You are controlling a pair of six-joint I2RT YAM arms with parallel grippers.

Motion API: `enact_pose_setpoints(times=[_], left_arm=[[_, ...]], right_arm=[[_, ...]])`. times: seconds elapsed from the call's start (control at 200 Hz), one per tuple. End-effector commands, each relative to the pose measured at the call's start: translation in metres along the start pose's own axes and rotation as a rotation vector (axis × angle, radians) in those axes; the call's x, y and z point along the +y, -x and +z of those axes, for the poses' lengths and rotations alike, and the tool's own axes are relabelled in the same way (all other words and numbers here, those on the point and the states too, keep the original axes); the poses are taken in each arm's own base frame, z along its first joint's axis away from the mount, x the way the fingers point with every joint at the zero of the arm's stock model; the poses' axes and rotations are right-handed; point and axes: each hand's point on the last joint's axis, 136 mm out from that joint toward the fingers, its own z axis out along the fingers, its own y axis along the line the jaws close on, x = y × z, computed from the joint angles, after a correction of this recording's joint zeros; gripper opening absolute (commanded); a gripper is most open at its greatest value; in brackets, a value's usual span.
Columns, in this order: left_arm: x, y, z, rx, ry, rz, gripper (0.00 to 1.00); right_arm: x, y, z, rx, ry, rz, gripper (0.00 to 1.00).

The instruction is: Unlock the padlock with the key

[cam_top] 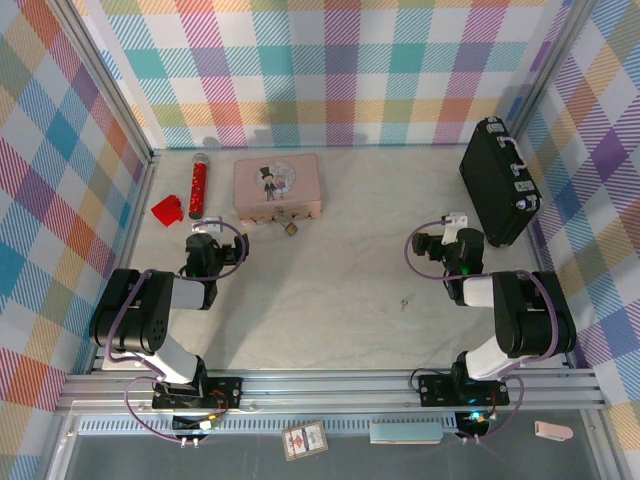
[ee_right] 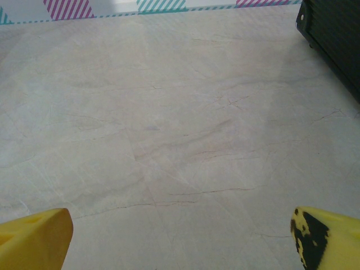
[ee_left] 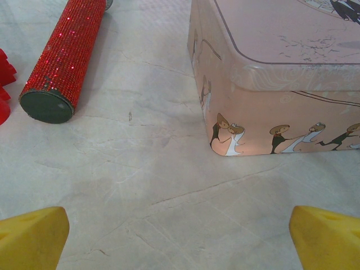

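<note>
The tiny brass padlock (cam_top: 290, 227) lies on the table just in front of the pink tin (cam_top: 276, 185). The small silvery key (cam_top: 404, 302) lies near the table's middle, left of the right arm. My left gripper (cam_top: 203, 229) sits low at the left, open, its yellow fingertips (ee_left: 31, 236) wide apart over bare table, facing the pink tin (ee_left: 275, 84). My right gripper (cam_top: 447, 222) is open too, with yellow fingertips (ee_right: 34, 236) spread and nothing between them; it rests near the black case.
A red glitter cylinder (cam_top: 197, 186) and a red block (cam_top: 167, 209) lie at the back left; the cylinder (ee_left: 64, 53) is close ahead of the left gripper. A black case (cam_top: 498, 180) stands at the right wall. Plaid walls enclose the table.
</note>
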Motion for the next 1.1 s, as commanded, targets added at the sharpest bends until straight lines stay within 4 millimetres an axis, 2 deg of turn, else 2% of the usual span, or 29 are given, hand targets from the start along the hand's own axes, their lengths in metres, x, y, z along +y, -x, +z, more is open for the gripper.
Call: enact_pose_setpoints(times=[0.0, 0.605, 0.705, 0.87, 0.99, 1.095], left_arm=[[0.0, 0.01, 0.003, -0.022, -0.007, 0.007, 1.0], [-0.001, 0.013, -0.001, -0.03, 0.034, 0.036, 1.0], [-0.004, 0.029, -0.019, -0.081, 0.087, 0.076, 1.0], [-0.031, 0.055, -0.058, -0.158, 0.084, 0.144, 1.0], [-0.047, 0.082, -0.087, -0.16, -0.001, 0.002, 1.0], [-0.028, 0.099, -0.111, -0.074, 0.1, -0.215, 1.0]], right_arm=[[0.001, 0.011, 0.002, -0.03, 0.014, -0.002, 0.99], [0.005, 0.014, -0.004, -0.05, 0.03, -0.018, 0.99], [0.009, 0.024, -0.019, -0.099, 0.034, -0.035, 0.99], [0.024, 0.038, -0.046, -0.116, 0.047, -0.083, 0.99], [0.047, 0.058, -0.072, -0.149, 0.136, -0.084, 0.99], [0.06, 0.081, -0.097, -0.138, 0.208, 0.015, 0.99]])
